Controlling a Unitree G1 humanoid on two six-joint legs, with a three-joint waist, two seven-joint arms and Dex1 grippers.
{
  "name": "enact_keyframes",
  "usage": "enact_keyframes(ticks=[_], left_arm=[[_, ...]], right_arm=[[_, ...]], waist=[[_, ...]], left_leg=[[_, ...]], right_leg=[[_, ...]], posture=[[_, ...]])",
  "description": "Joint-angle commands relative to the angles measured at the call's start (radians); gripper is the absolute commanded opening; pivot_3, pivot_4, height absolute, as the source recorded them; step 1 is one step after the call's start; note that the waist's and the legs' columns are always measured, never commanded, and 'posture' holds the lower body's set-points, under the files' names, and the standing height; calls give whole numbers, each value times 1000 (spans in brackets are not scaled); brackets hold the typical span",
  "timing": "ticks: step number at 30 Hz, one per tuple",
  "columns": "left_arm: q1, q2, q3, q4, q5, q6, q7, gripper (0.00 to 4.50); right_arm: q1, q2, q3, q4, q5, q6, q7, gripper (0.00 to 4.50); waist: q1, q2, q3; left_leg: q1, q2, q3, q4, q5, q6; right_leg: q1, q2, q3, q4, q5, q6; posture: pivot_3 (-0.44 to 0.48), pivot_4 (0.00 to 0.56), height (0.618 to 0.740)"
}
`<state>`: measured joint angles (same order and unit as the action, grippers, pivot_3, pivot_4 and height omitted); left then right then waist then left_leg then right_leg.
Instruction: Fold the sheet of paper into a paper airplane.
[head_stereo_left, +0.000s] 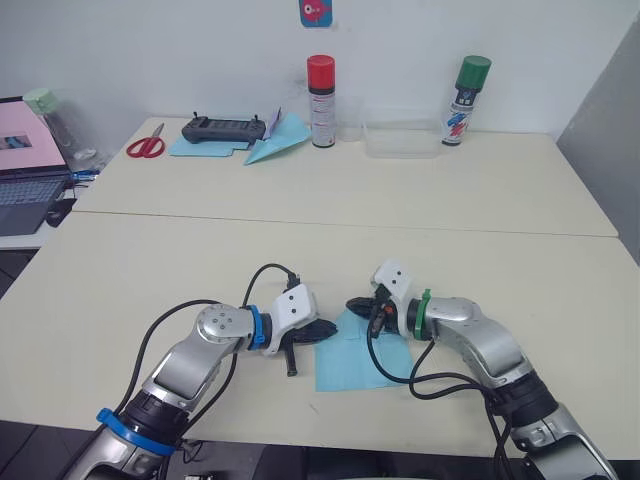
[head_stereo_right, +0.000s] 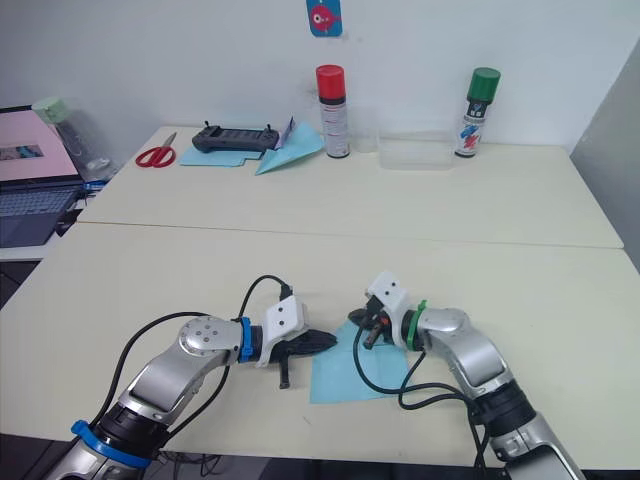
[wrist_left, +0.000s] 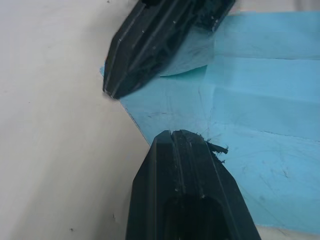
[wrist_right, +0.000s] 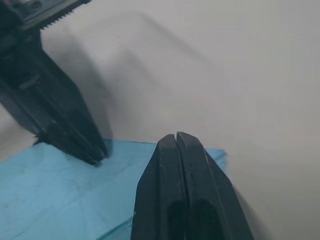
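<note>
Left eye view: the sheet of paper lies flat near the table's front edge, between the left gripper and right gripper.
Left wrist view: its own fingers look pressed together at the sheet's corner.
Right wrist view: its own fingers are closed together over the sheet's edge, gripping nothing

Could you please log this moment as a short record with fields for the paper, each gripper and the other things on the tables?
sheet of paper: light blue, flat on the near table, faint creases
left gripper: shut, tips at the sheet's left corner
right gripper: shut, at the sheet's far corner
fold state: no airplane shape yet
far table: scissors, controller, blue paper dart, red-capped can, green-capped can, clear tray
</note>
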<state>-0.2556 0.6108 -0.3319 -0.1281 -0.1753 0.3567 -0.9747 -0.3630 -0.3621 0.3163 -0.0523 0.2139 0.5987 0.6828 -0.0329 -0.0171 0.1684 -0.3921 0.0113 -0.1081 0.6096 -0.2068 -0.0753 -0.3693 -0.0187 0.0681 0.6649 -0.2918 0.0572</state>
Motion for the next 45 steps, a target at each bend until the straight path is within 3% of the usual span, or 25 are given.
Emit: enact_keyframes(ticks=[1,7,10,13,18,24,41,45], left_arm=[[14,12,-33,40,43,15,-10,26],[-2,-1,-44,52,47,9,-9,26],[-11,-11,-48,61,49,4,-9,26],[-12,-17,-52,69,53,-4,-14,0],[-12,-28,-53,74,57,-8,-16,0],[-11,-36,-48,92,77,-37,-1,0],[14,-33,-43,65,85,-29,12,0],[4,-33,-40,84,90,-35,15,0]], right_arm=[[25,-28,-49,51,-54,1,-71,0],[39,-37,-80,3,-11,22,-53,0],[32,-47,-251,-163,198,219,-25,0],[24,-130,-420,-247,404,501,14,588],[82,-225,-482,-292,533,769,13,2322],[64,-154,-599,-227,639,1010,-66,2322],[2,-12,-641,-5,868,1016,-387,2322],[2,-19,-626,-21,909,1016,-416,1478]], waist=[[0,0,0],[4,2,-1],[7,2,-1],[8,4,0],[6,4,-1],[6,4,-1],[2,5,-2],[2,5,-2]], left_leg=[[0,0,0,0,0,0],[-1,-1,0,0,0,0],[-2,-1,-1,0,0,0],[-6,-3,-1,1,0,0],[-5,-1,-2,0,0,0],[-6,-2,1,0,0,1],[-6,-1,1,0,0,1],[-6,-1,1,0,0,1]], right_leg=[[0,0,0,0,0,0],[0,-1,0,0,0,0],[0,-1,0,-1,0,0],[-3,-2,0,-1,0,1],[-3,0,-1,-1,0,0],[-3,-1,2,-2,0,0],[-3,0,2,-2,0,0],[-3,0,2,-2,0,0]], posture=[[0,150,740],[0,150,740],[0,150,740],[0,150,740],[0,150,740],[0,150,740],[0,150,740],[0,150,740]])
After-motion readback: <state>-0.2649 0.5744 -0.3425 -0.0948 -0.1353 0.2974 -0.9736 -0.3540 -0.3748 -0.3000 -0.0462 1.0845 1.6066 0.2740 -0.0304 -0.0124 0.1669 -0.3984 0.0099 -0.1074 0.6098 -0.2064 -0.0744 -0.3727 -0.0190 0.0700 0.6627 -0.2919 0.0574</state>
